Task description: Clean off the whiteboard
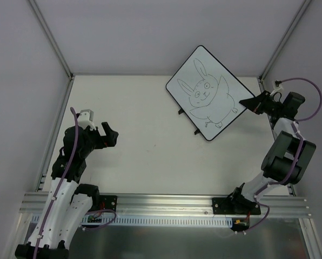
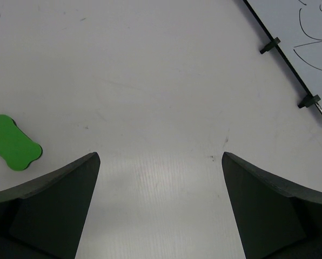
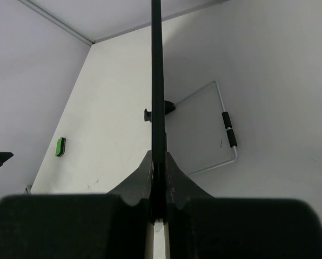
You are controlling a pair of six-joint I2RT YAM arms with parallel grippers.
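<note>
The whiteboard [image 1: 207,91] stands tilted at the back right, with a black rabbit drawing on its face. My right gripper [image 1: 251,103] is shut on the board's right edge. In the right wrist view the board's black edge [image 3: 156,65] runs straight up from between my right gripper's [image 3: 159,156] fingers. My left gripper [image 1: 109,135] is open and empty over the table at the left. In the left wrist view the gripper [image 2: 160,156] is wide open, and the board's lower edge [image 2: 312,32] with two black feet is at the top right.
A small green eraser block [image 2: 12,142] lies on the table left of my left gripper and also shows in the right wrist view [image 3: 60,146]. It is hidden in the top view. A wire stand [image 3: 226,129] props the board from behind. Walls enclose the table.
</note>
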